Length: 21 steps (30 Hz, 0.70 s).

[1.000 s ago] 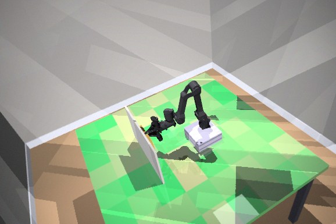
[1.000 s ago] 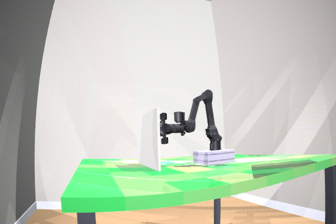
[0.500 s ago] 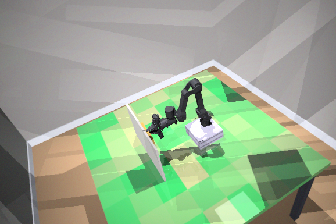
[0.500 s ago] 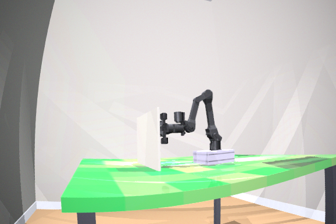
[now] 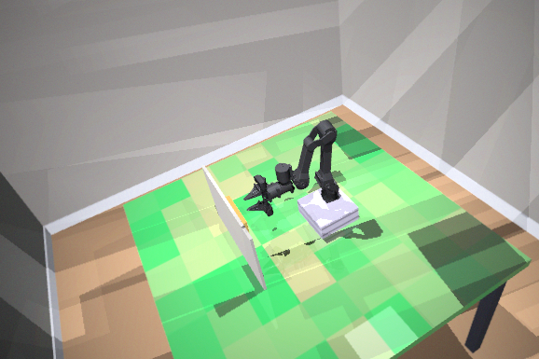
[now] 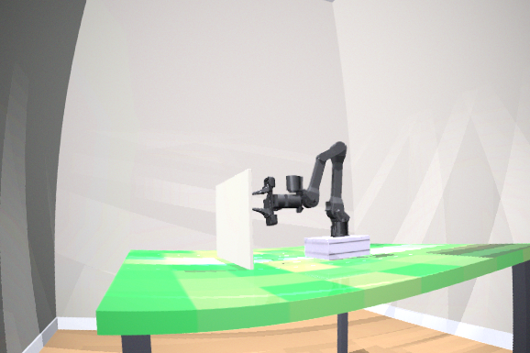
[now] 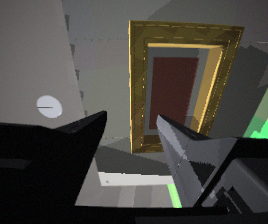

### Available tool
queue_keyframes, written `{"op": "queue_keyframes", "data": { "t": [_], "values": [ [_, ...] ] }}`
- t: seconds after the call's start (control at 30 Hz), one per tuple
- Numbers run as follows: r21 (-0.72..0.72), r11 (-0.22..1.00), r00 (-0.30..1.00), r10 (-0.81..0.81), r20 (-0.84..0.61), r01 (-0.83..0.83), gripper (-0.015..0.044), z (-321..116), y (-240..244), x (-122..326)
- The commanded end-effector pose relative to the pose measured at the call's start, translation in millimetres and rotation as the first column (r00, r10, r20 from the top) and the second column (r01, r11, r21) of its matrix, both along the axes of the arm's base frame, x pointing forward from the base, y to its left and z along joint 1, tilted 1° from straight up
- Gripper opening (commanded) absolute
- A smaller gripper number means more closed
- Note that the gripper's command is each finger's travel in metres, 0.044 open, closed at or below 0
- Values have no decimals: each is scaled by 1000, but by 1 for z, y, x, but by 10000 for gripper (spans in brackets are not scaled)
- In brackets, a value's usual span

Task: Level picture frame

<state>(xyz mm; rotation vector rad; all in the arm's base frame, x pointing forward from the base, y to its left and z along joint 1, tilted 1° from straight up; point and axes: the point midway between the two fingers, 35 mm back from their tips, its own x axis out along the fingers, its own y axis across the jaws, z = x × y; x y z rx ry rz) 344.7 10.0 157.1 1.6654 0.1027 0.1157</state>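
Observation:
The gold picture frame (image 7: 137, 75) with its dark red picture hangs on the front of the upright white panel (image 5: 249, 253) (image 6: 234, 221). In the top view only an orange sliver of the frame (image 5: 237, 210) shows past the panel's edge. The wrist view is turned on its side and slanted, so I cannot tell if it hangs level. The screw and notched strip are hidden. My gripper (image 5: 247, 204) (image 6: 253, 202) (image 7: 132, 116) is open and empty, its fingers one above the other, pointing at the panel a little in front of the frame.
The arm stands on a pale stacked base block (image 5: 328, 215) (image 6: 336, 247) on the green patchwork table (image 5: 196, 290) (image 6: 147, 322). A round white disc (image 7: 49, 106) shows beyond the panel's edge in the wrist view. Grey room walls stand behind.

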Motion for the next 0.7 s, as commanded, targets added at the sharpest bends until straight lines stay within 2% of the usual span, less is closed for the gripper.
{"op": "queue_keyframes", "data": {
  "t": [0.0, 0.1, 0.2, 0.67],
  "values": [
    [64, 998, 1000, 3, -15, -2, 260, -7, -3, -35],
    [93, 996, 1000, 3, -18, -1, 260, -11, -4, -50],
    [82, 997, 1000, -1, -17, 3, 260, -7, -7, -45],
    [251, 968, 999, 8, -45, 4, 260, 20, -48, -102]
  ]
}}
